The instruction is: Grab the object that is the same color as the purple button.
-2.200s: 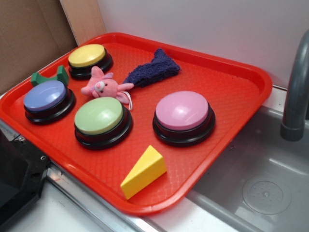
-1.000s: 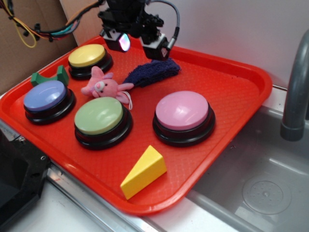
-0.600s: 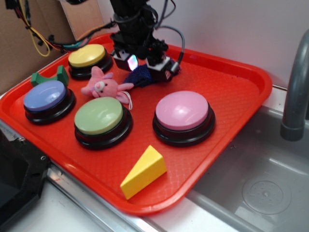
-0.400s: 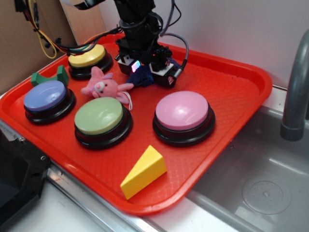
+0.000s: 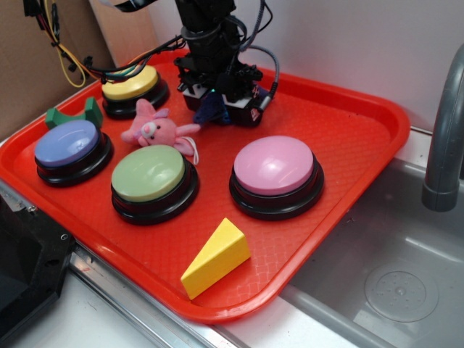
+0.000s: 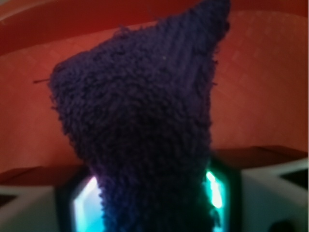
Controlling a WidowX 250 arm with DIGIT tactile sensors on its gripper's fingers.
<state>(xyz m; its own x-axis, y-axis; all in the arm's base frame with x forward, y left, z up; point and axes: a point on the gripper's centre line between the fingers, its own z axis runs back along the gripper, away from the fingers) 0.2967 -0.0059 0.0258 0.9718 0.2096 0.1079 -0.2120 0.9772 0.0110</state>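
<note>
Hand (image 5: 217, 101) is squeezed shut on the purple cloth (image 6: 145, 125), whose long side points up and away between its fingers.

A dark purple fuzzy cloth (image 5: 211, 109) was bunched upright behind the pink plush toy (image 5: 154, 127). A periwinkle domed button (image 5: 67, 144) on a black base sat left of the toy.

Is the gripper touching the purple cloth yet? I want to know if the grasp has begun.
Touching. In the wrist view the purple cloth fills the space between the fingers, pressed against both glowing pads. The exterior view shows the gripper down around it.
</note>
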